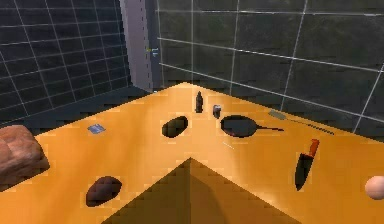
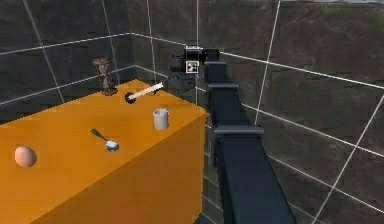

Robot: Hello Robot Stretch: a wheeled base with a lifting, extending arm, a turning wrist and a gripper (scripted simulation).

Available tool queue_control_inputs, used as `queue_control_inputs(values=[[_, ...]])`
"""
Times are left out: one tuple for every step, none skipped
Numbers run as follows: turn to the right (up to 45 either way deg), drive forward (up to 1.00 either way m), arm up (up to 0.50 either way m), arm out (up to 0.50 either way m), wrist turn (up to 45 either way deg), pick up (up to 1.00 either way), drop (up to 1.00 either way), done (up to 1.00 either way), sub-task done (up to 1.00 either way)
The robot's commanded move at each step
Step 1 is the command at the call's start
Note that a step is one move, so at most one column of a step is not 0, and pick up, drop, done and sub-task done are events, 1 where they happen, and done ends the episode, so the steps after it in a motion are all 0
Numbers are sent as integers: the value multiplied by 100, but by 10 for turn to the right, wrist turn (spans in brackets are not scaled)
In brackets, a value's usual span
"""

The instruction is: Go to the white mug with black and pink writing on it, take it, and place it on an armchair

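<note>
A small white mug (image 2: 161, 119) stands near the right edge of the orange counter (image 2: 70, 180) in the arm side view; I make out no writing on it. The arm's dark bar (image 2: 235, 140) rises along the counter's right side. At its far end sit the white marker squares (image 2: 190, 62), with the gripper (image 2: 177, 74) just left of them at the counter's far corner, beyond the mug. I cannot tell whether the gripper holds anything.
On the counter in the arm side view lie an egg (image 2: 25, 156), a spoon (image 2: 105, 140), a white-handled utensil (image 2: 145, 92) and a dark hourglass (image 2: 104, 75). The forward view has bread (image 1: 15, 150), a black pan (image 1: 240, 126), a bottle (image 1: 199, 101), a red-handled knife (image 1: 306, 165) and a doorway (image 1: 140, 45).
</note>
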Motion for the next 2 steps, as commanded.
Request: queue_control_inputs(values=[[0,0,0,0,150,0,0,0,0],[0,0,-16,0,0,0,0,0,0]])
